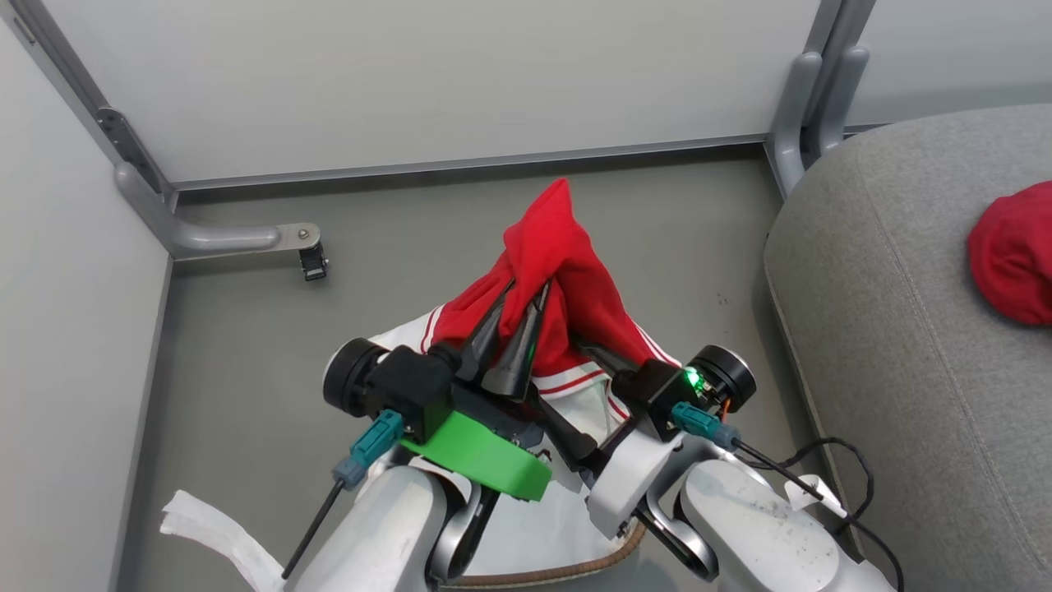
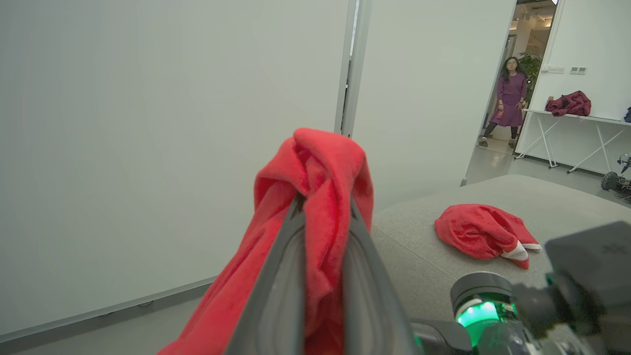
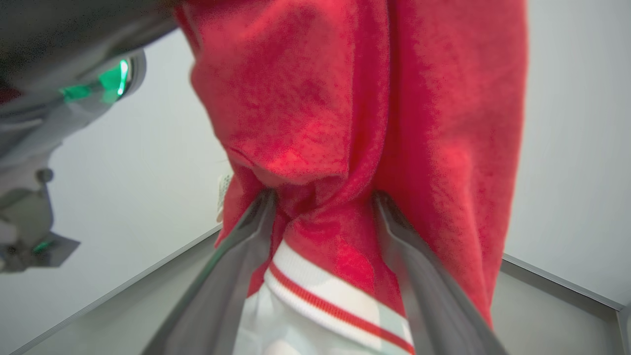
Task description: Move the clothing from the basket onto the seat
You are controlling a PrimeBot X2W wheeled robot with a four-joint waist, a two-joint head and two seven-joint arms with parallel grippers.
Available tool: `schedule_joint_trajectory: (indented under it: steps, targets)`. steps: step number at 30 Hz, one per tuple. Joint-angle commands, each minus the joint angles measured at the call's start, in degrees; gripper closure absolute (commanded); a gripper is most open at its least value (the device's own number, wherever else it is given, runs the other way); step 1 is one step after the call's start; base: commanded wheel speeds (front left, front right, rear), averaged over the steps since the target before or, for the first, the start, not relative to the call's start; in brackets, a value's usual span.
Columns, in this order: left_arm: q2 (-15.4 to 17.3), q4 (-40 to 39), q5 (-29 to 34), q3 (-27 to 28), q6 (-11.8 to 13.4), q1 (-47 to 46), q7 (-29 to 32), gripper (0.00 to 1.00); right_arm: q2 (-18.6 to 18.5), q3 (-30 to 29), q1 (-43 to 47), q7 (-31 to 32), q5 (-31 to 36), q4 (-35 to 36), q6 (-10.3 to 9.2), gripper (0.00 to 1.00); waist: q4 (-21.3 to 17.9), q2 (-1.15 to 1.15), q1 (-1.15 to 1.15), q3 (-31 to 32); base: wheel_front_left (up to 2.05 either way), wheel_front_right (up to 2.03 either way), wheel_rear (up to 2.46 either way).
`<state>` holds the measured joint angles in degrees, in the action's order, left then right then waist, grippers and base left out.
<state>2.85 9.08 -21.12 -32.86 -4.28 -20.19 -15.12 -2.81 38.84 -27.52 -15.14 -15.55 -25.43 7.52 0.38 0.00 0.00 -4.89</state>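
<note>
Clothing, a red garment (image 1: 567, 279) with white striped trim, hung bunched above the basket (image 1: 567, 569), pinched in the closed left gripper (image 1: 528, 296). A second red piece (image 1: 1015, 251) lay on the seat (image 1: 888, 329), away from its edge nearest the basket. The right gripper (image 3: 324, 197) stood wide open, folds hanging between its fingers. A swing toward the seat could likely snag cloth there and pull it loose, or drag the trailing hem across the basket rim.

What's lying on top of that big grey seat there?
A crumpled red garment with a white edge lies on the grey seat. The cushion under it is covered.
</note>
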Motion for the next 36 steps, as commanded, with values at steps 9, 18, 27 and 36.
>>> schedule_joint_trajectory:
  steps: [9,18,27,36]
  targets:
    - [0.12,-0.78,-2.49,-3.33,0.43,-1.31,-0.04,1.0,-0.22,-0.46,-1.71,0.0,-1.82,-4.94,-0.06,0.0,3.35,0.0,0.0,0.32,0.0,0.0,0.0]
    - [0.11,1.18,-1.05,-2.39,1.14,-0.37,-0.04,1.0,-0.26,-1.69,-0.12,0.0,-2.46,-4.08,-0.06,1.0,2.53,0.0,0.0,-0.08,0.0,0.0,0.0]
    - [0.12,4.63,3.1,0.73,0.64,1.15,-0.02,0.0,-0.25,-7.03,2.66,0.01,-1.32,-1.48,-0.06,1.0,-4.84,0.0,0.0,-1.75,0.0,0.0,0.0]
    - [0.14,7.02,6.82,3.21,-1.24,2.44,-0.02,0.0,-0.23,-12.36,4.87,-0.01,-0.09,1.96,-0.06,1.0,-15.9,0.0,0.0,-4.45,0.0,0.0,0.0]
